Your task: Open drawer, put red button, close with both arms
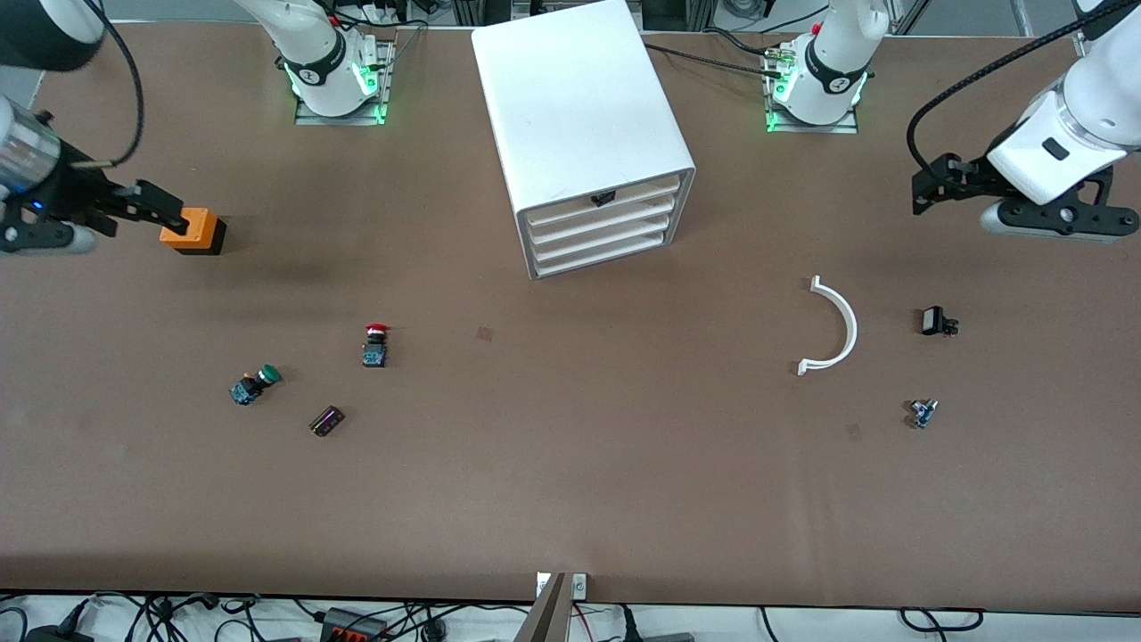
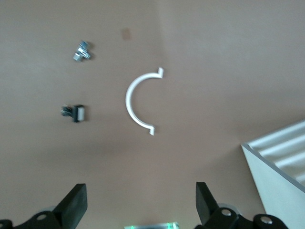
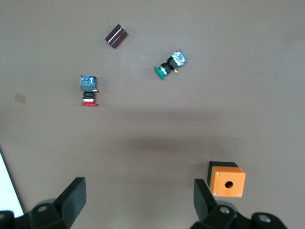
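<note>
The red button point(image 1: 375, 343) lies on its side on the table, nearer the front camera than the white drawer unit point(image 1: 588, 134) and toward the right arm's end; it also shows in the right wrist view point(image 3: 88, 90). All the unit's drawers point(image 1: 606, 227) are shut. My right gripper point(image 1: 165, 209) hangs open and empty over the table beside the orange box point(image 1: 193, 231), and its open jaws show in the right wrist view point(image 3: 138, 200). My left gripper point(image 1: 923, 189) hangs open and empty over the left arm's end of the table, also seen in the left wrist view point(image 2: 140, 202).
A green-capped switch point(image 1: 256, 384) and a small dark block point(image 1: 326, 421) lie near the red button. A white curved piece point(image 1: 805, 365), a small black part point(image 1: 938, 321) and a small blue part point(image 1: 923, 413) lie toward the left arm's end.
</note>
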### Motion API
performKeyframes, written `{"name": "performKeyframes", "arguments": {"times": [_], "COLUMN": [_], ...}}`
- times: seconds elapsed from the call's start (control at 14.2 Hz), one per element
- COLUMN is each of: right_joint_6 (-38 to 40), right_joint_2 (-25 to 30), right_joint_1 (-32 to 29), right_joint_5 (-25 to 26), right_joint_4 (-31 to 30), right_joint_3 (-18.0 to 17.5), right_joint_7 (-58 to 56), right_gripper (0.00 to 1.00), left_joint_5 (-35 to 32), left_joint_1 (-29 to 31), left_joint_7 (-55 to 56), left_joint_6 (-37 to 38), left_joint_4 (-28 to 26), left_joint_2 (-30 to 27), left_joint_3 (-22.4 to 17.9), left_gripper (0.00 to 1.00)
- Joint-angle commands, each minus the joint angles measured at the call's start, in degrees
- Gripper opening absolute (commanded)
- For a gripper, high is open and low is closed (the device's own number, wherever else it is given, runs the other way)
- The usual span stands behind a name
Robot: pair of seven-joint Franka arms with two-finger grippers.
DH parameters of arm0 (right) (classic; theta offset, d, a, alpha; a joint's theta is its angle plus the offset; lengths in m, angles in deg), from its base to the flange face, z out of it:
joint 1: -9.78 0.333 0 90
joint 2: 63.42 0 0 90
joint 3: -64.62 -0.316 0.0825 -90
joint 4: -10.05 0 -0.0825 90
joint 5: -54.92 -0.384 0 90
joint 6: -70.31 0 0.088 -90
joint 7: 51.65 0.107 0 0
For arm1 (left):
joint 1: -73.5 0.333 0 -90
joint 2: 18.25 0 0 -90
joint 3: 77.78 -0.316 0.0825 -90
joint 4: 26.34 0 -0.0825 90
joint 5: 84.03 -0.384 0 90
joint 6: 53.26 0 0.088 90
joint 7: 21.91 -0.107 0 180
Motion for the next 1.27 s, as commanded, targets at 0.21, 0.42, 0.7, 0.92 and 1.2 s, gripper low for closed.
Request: {"name": "performKeyframes", "arguments": {"times": [0.21, 0.42, 0.7, 0.92, 1.2], "right_joint_6": [-2.08, -7.08, -13.68, -18.08, -22.21], "right_joint_2": [-8.41, -13.86, -21.94, -26.61, -32.14], "right_joint_1": [6.28, 10.59, 12.01, 12.71, 13.76], "right_joint_5": [0.48, 0.74, 0.04, -0.22, -3.82], "right_joint_4": [4.04, 4.04, 4.04, 4.04, 4.04], "right_joint_3": [0.07, 0.15, 0.07, 0.07, 0.07], "right_joint_7": [0.71, 0.98, 1.07, 1.16, 1.07], "right_gripper": [1.0, 1.0, 1.0, 1.0, 1.0], "left_joint_5": [11.03, 15.77, 29.1, 40.72, 49.61], "left_joint_1": [-0.14, -0.66, -0.75, -0.49, -0.93], "left_joint_7": [-0.91, -3.09, -17.92, -27.51, -39.99], "left_joint_6": [10.82, 12.68, 12.24, 11.1, 5.75], "left_joint_4": [2.84, 2.84, 2.76, 2.49, 0.65], "left_joint_2": [3.53, 5.9, 16.24, 24.43, 32.7], "left_joint_3": [0.44, 0.88, 0.88, 0.88, 1.58], "left_gripper": [1.0, 1.0, 1.0, 1.0, 1.0]}}
